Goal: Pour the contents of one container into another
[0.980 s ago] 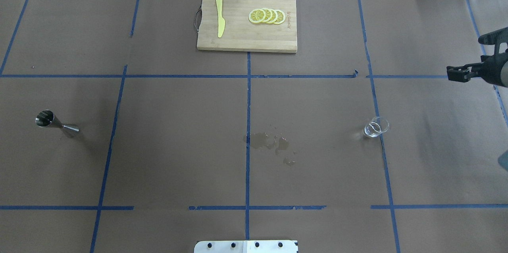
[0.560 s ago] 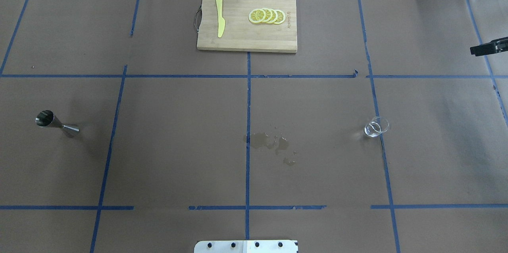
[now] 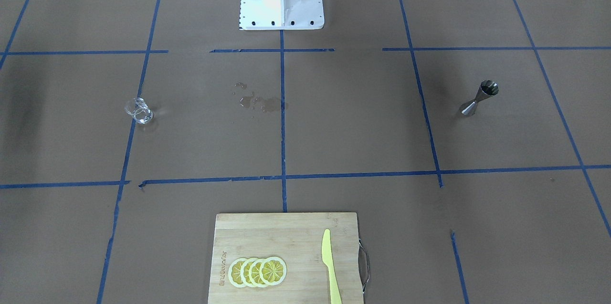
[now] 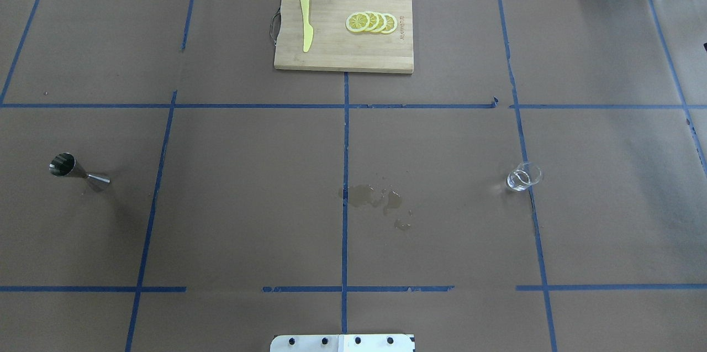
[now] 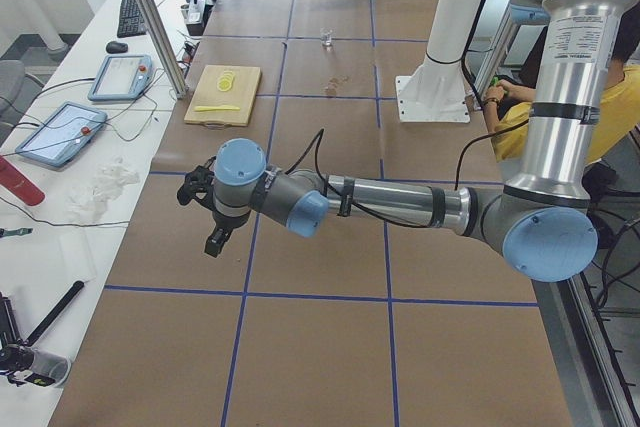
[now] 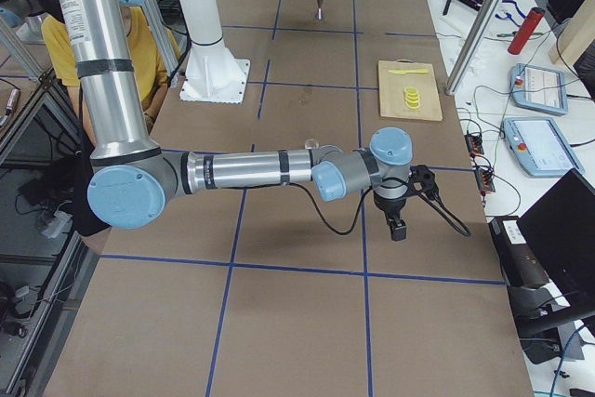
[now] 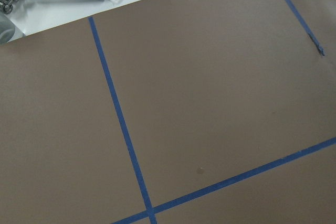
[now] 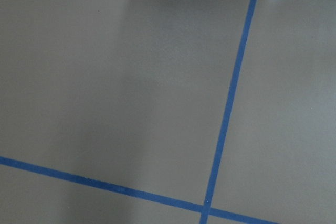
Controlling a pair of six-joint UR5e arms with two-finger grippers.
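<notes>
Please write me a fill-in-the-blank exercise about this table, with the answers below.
The jigger stands on the robot's ____ side.
A wet spill lies between the jigger and the glass ____.
On the board lie a knife and ____ lemon slices.
Answers: left; cup; four.

Cutting board (image 4: 331,51), lemon slices (image 4: 371,22), yellow knife (image 4: 305,25)

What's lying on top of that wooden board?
A yellow knife lies on the wooden board near one end, and a row of four overlapping lemon slices sits apart from it. Each slice covers part of the next; only the end one shows whole.
</notes>
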